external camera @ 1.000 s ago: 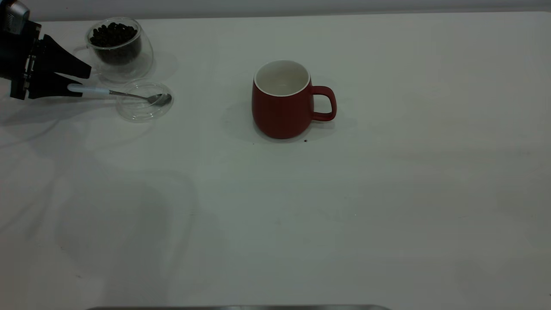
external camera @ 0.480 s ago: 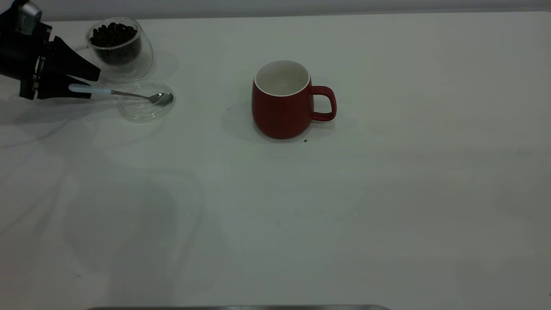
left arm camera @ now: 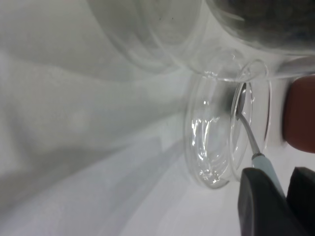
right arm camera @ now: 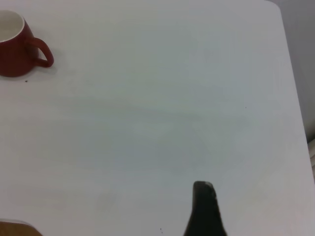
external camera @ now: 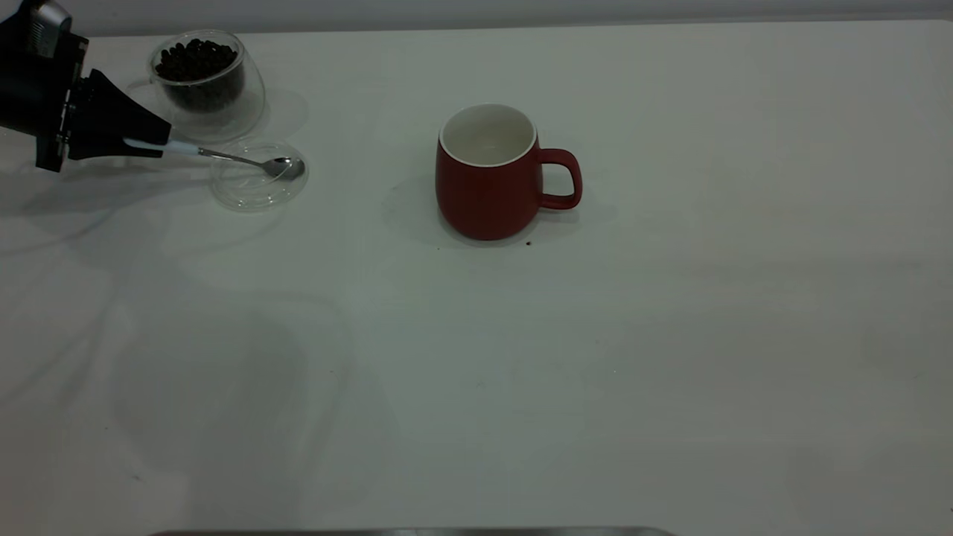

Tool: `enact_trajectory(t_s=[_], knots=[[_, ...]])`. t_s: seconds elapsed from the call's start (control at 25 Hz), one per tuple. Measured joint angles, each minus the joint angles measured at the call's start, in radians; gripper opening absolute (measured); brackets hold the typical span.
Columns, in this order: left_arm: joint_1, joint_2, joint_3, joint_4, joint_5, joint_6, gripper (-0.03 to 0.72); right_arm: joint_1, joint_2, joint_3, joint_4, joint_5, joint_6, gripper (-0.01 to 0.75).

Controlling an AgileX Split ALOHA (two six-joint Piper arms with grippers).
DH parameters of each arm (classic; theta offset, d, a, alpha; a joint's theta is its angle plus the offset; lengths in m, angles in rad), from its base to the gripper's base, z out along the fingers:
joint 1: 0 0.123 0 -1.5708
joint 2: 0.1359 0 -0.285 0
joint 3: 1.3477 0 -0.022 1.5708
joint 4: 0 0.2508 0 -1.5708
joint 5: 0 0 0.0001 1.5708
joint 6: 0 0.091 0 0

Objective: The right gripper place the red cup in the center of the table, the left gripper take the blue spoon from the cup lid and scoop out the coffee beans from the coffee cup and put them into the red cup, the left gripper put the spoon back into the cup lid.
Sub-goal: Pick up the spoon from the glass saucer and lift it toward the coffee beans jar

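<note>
Spoon handle sits clamped in the left gripper (external camera: 160, 138), the blue spoon (external camera: 223, 156) running straight out from its fingertips, bowl over the cup lid (external camera: 257, 190), coffee cup (external camera: 208, 82) just beside.

My left gripper (external camera: 160, 139) covers most of the blue spoon (external camera: 223, 155) handle, and its body runs off the exterior view's edge beside the coffee cup (external camera: 207, 83). My right gripper (right arm camera: 205, 209) shows one finger, cut off, well apart from the red cup (right arm camera: 17, 45), itself partly cropped there.
</note>
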Motion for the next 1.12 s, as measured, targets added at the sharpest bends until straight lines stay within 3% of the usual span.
enact_trajectory(t_s=[0.52, 1.12], knots=[[0.000, 0.000, 0.000, -0.107, 0.001, -0.005, 0.140, 0.000, 0.000, 0.000, 0.000, 0.000, 0.000, 0.590], [0.010, 0.000, 0.000, -0.120, 0.001, -0.059, 0.122, 0.000, 0.000, 0.000, 0.000, 0.000, 0.000, 0.590]])
